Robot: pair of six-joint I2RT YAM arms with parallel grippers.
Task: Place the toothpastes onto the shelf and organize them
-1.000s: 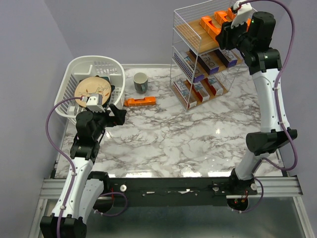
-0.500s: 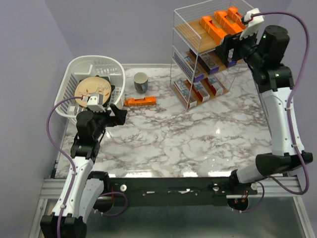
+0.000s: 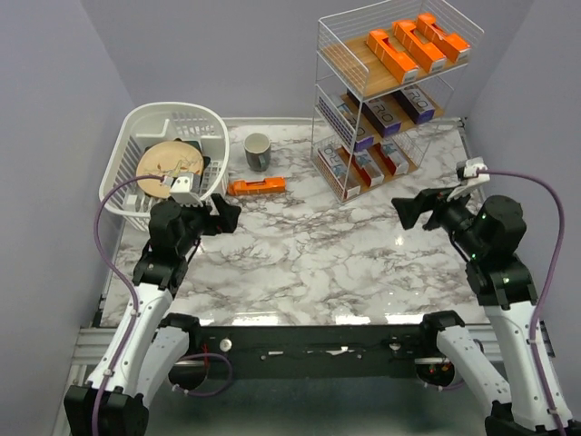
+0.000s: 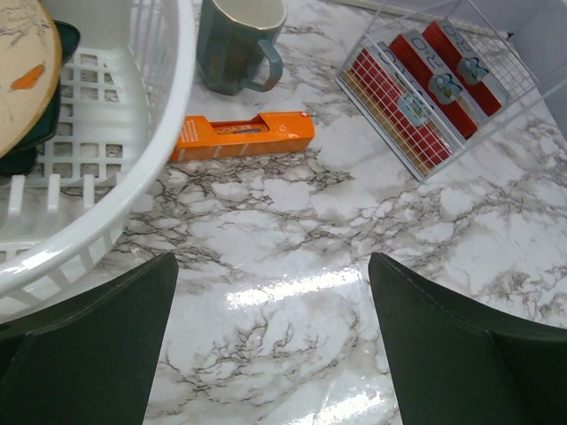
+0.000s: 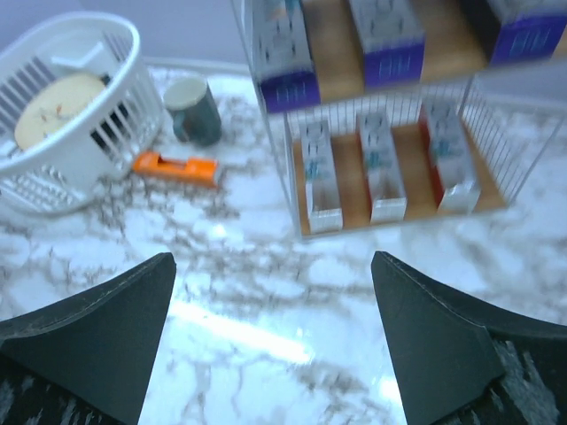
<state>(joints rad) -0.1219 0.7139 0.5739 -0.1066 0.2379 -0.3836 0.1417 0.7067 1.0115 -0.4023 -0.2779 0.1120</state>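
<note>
Both grippers stood with their fingers wide apart and held nothing. The left gripper (image 3: pixel 223 214) hovered over the marble table (image 3: pixel 318 263), just beside the white basket (image 3: pixel 136 123). The right gripper (image 3: pixel 407 211) hung in front of the shelf (image 3: pixel 349 56), apart from it. Three orange toothpastes (image 3: pixel 392 54) lay side by side on the top board, purple-grey toothpastes (image 3: pixel 386 113) on the middle board, and white-red toothpastes (image 3: pixel 368 166) on the lowest one. One single orange box (image 3: pixel 256 186) (the only one off the shelf) lay flat on the table near the mug (image 3: pixel 258 152).

Orange toothpaste box (image 4: pixel 242 136) flat on marble table (image 4: pixel 292 239), mug (image 4: pixel 229 49) beyond, white basket (image 4: pixel 177 97) beside
</note>
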